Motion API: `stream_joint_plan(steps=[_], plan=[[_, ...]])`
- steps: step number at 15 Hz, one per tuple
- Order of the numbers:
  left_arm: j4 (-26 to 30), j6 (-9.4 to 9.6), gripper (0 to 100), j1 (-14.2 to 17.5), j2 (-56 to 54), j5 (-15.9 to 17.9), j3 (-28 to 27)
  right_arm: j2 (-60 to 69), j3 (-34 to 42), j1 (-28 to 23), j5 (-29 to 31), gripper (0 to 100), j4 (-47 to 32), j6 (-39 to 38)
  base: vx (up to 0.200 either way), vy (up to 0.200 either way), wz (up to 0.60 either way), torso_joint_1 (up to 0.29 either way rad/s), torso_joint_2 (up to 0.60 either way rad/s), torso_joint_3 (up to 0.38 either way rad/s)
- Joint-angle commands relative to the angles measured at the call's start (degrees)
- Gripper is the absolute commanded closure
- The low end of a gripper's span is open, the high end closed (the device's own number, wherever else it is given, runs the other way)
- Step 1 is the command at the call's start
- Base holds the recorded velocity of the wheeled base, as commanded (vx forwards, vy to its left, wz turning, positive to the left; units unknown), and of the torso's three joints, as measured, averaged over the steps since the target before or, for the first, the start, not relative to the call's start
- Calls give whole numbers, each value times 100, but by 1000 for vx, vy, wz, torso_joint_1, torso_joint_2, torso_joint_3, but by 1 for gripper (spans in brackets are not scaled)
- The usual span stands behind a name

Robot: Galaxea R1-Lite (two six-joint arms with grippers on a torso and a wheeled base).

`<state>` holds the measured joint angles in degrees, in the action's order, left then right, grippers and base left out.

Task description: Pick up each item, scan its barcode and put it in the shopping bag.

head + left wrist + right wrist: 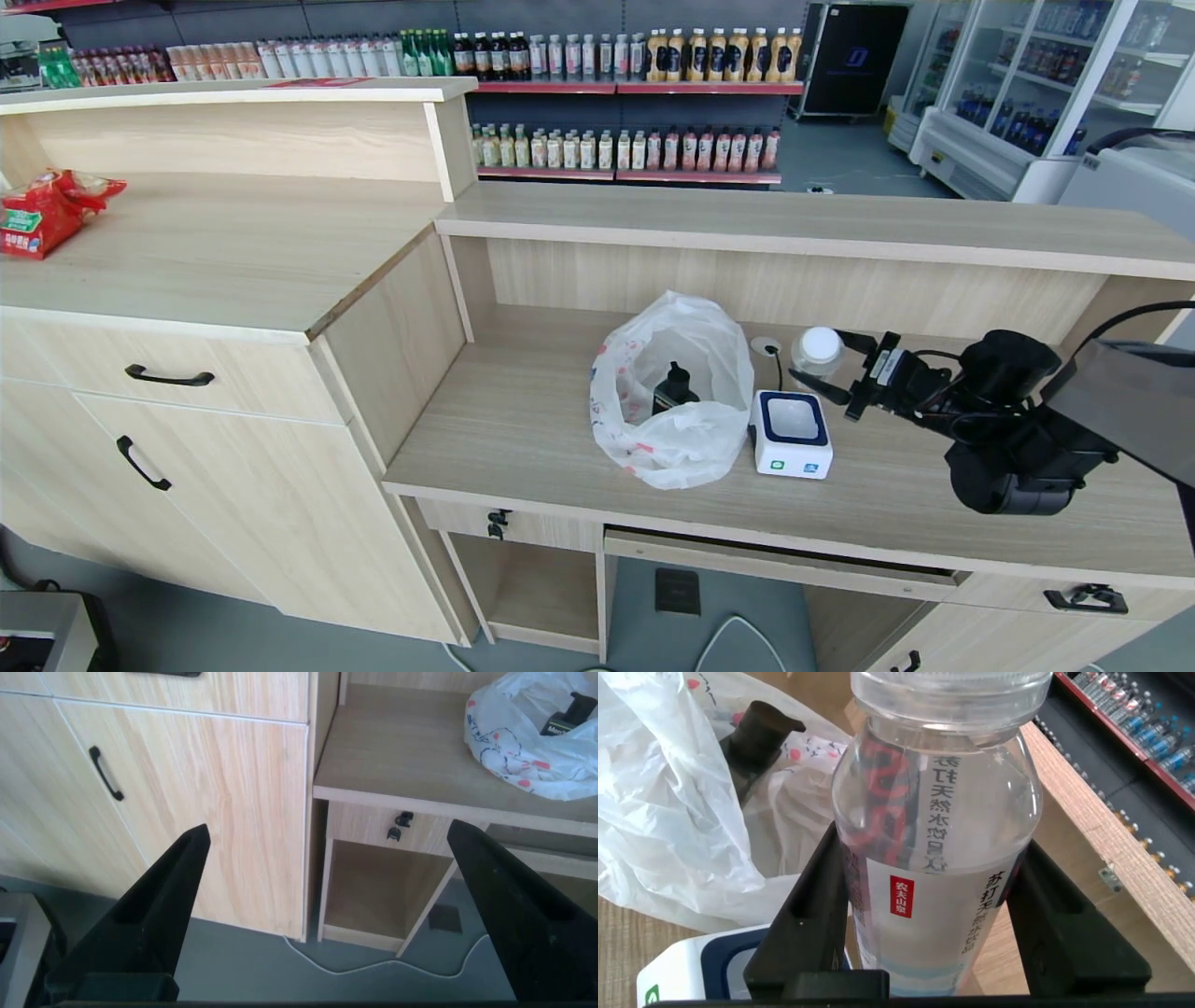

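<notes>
A pale, matte wood-grain table (523, 439), backed by a raised ledge; near the middle of its lower surface, toward the front edge, slumps a thin, crinkled white plastic shopping bag (695, 453) with small red and blue print, its mouth gaping open; inside stands a dark bottle (673, 386) with a spout-shaped top. Just beside the bag, on its right, sits a scanner (792, 434): a small white box with rounded corners and a glossy pale window framed in dark blue. Just behind the scanner, toward the table's back edge, is the water bottle (938, 859): clear, smooth, rounded plastic with a white cap, liquid inside, and a see-through label with red and dark print; whether its base touches the table cannot be told. The right fingers (801, 919), black and flat-sided, press against both sides of its body, gripping it. The left fingers (159, 905), two black tapering wedges, are spread wide and hold nothing, high before the pale wooden cupboard front (215, 803) at the table's left end.
</notes>
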<state>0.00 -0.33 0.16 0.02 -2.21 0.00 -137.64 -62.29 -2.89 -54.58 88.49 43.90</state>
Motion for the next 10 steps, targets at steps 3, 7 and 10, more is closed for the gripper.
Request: stream_joint_plan(steps=[3, 7, 10], plan=[[0, -2, 0, -7, -2, 1, 0, -87, -28, 78, 0, 100, 19, -39, 0, 0, 0, 0, 0, 0], [0, -2, 0, 2, -2, 1, 0, -87, -37, 87, 0, 100, 28, -48, 0, 0, 0, 0, 0, 0], [0, -2, 0, 2, -2, -8, 0, -78, -28, 78, 0, 100, 28, -48, 0, 0, 0, 0, 0, 0]])
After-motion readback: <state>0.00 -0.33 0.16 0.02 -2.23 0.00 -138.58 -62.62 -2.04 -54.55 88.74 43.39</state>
